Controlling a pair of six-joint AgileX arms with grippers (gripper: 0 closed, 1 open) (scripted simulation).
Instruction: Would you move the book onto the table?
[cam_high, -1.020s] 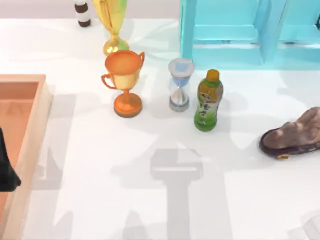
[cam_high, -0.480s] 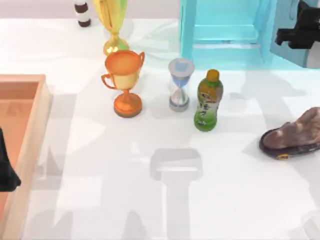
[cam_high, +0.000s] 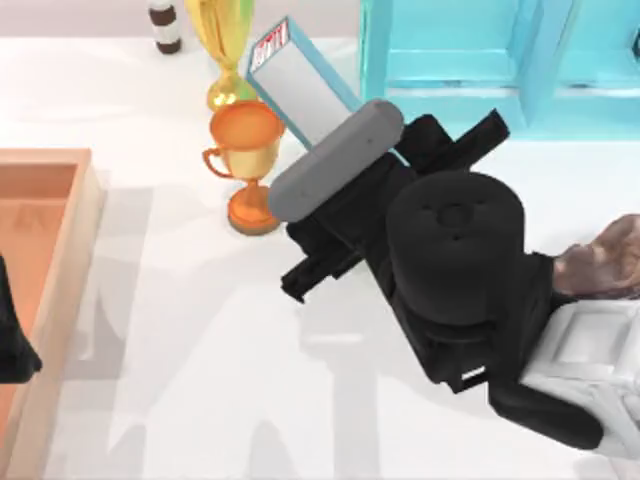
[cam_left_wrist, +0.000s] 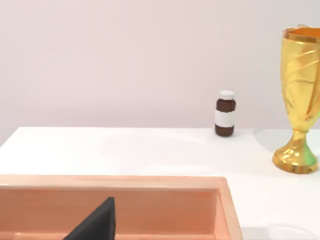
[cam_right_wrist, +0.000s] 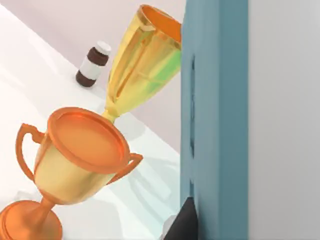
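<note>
Book (cam_high: 300, 85): held up off the table (cam_high: 200, 380), tilted, seen edge-on from above with its white-grey page edge facing the camera and a thin teal-blue cover line along one side. Its far end points toward the top view's upper left, over the rear of the table, just beside the orange trophy (cam_high: 247, 150) and the gold trophy (cam_high: 225, 45). In the right wrist view the book (cam_right_wrist: 215, 115) stands as a tall teal slab close to the lens, with the grey page face to one side.

Right gripper (cam_high: 350, 150): at the book's near end, under the grey wrist housing; the book runs straight out from it. Jaws are closed on the book, holding it up. The right arm reaches in from the table's lower right across the middle.

Nearby: cyan shelf unit (cam_high: 480, 70) at the rear right, a brown shoe (cam_high: 610, 262) at the right edge, partly covered by the arm. A small brown bottle (cam_high: 165, 25) stands at the rear, left of the gold trophy.

Left gripper (cam_high: 12, 345): parked at the table's left edge over the wooden tray (cam_high: 60, 250); one dark fingertip (cam_left_wrist: 97, 225) shows in the left wrist view; jaw state cannot be told.
</note>
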